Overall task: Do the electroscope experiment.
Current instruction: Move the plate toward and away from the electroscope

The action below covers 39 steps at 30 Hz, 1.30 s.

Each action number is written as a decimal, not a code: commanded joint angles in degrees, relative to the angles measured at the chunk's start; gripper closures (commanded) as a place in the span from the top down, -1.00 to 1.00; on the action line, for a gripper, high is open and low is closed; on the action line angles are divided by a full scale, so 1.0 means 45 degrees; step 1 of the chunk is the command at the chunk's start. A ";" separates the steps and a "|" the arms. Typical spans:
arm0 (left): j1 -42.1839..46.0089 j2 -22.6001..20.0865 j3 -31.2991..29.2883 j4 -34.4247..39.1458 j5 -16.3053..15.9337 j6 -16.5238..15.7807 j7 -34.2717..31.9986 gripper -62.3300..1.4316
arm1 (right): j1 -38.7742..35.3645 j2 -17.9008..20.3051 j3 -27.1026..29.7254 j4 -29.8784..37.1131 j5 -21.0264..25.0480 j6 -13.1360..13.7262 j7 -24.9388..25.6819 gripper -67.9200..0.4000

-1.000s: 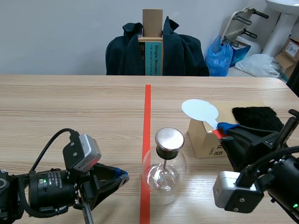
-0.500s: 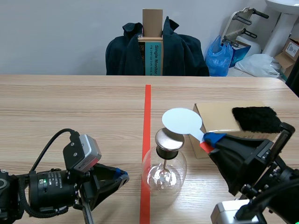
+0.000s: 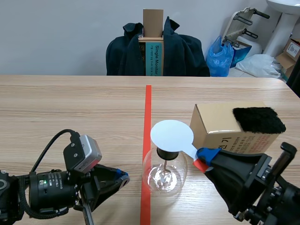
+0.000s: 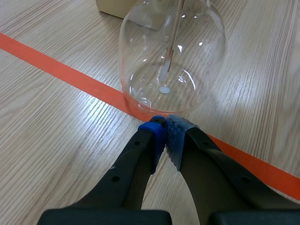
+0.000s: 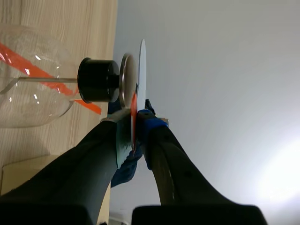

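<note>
The electroscope [image 3: 164,172] is a clear glass flask with a black stopper and a metal rod, standing on the red tape line near the table's front. My right gripper [image 3: 205,159] is shut on the red handle of a white disc paddle [image 3: 171,136], which lies flat over the electroscope's metal cap [image 5: 126,87]. In the right wrist view the disc [image 5: 141,75] sits edge-on against the cap, and the handle is between my fingers [image 5: 136,123]. My left gripper [image 4: 165,133] is shut on nothing, low on the table just left of the flask [image 4: 172,54].
A cardboard box [image 3: 229,128] with a black fur cloth [image 3: 258,119] on top stands right of the flask. A chair draped with a dark coat [image 3: 157,49] is behind the table's far edge. Bags and boxes lie at the back right.
My right arm has carried the white disc leftward from in front of the box to directly over the electroscope's cap, hiding it. The left arm has not moved.
</note>
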 commanded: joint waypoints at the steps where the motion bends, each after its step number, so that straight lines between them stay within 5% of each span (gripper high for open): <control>1: -0.0005 0.0068 0.0000 0.0262 -0.0165 -0.0053 -0.0155 -0.90 | 0.0010 0.0029 0.0010 0.0228 0.0155 -0.0092 0.0039 -0.96; 13: -0.0005 0.0068 0.0000 0.0262 -0.0165 -0.0053 -0.0155 -0.90 | 0.0010 0.0024 0.0010 0.0228 0.0155 -0.0044 -0.0223 -0.96; 31: 0.0000 0.0068 0.0000 0.0262 -0.0165 -0.0053 -0.0155 -0.90 | 0.0015 0.0024 0.0010 0.0228 0.0155 0.0442 -0.5333 -0.96; 39: 0.0000 0.0068 0.0000 0.0262 -0.0165 -0.0053 -0.0155 -0.90 | 0.0015 0.0024 0.0010 0.0228 0.0155 0.0442 -0.6203 -0.96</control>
